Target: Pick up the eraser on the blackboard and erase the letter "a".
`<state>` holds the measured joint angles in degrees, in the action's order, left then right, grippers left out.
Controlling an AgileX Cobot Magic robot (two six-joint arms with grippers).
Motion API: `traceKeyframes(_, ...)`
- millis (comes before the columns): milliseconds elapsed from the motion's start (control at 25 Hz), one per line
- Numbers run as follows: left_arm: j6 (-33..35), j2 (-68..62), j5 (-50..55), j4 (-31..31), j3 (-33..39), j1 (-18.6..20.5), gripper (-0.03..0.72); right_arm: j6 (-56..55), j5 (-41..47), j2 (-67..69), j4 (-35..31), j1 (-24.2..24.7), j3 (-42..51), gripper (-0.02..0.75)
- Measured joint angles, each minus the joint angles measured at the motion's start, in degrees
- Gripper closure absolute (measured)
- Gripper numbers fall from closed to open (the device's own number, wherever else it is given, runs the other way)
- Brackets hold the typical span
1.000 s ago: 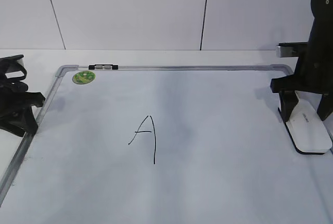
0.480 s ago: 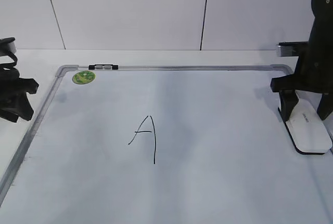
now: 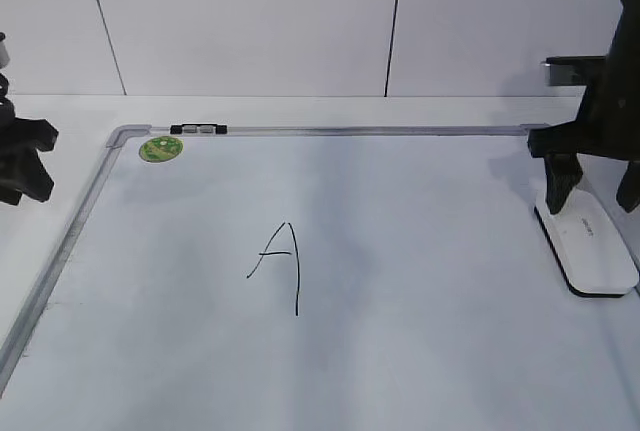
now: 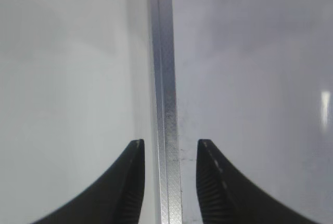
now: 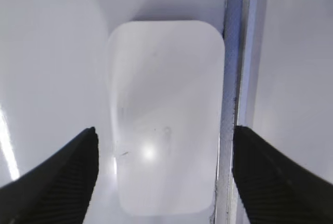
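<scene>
At the far left the left claw (image 3: 22, 156) is hanging just outside the blackboard (image 3: 330, 351), off its left frame rail; in the left wrist view its fingers are standing partly apart with the grey frame rail (image 4: 165, 104) running between them and nothing held. A round green sticker (image 3: 161, 148) is sitting in the board's top left corner, with a small black-and-silver clip (image 3: 199, 129) on the top rail beside it. Near the middle of the board a tall angular capital "A" (image 3: 280, 266) is showing in black marker; no small cursive letter "a" is showing in any view.

At the right edge the eraser (image 3: 586, 248) is lying flat on the board, just inside the right frame rail. The right claw (image 5: 165, 172) is hovering above it with its fingers wide apart, one on each long side, not touching it.

The eraser is looking like a light, stiff plastic block with smooth, probably slippery sides. Pinching it across the narrow width near the middle, low on the flanks, is likely the steadiest hold, keeping the felt base flat for wiping.
</scene>
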<state>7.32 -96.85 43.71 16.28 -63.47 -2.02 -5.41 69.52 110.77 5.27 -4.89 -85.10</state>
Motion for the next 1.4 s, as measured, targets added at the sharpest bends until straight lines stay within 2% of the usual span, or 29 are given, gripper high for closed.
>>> traceKeyframes(840, 0.10, 20.95, 5.19, 0.00, 0.21, 0.00, 0.430, 0.00, 0.78, -19.56, -1.59, 0.00, 0.00, 0.144)
traceKeyframes(1120, 0.10, 28.12, 8.51, 0.00, 0.21, 0.00, 0.380, 0.11, 1.50, -28.27, -2.87, 0.00, 0.00, 0.144)
traceKeyframes(1400, 0.10, 35.05, 12.18, 0.00, 0.21, -3.13, 0.367, 0.34, 1.94, -39.38, -4.88, 0.00, 4.70, 0.144)
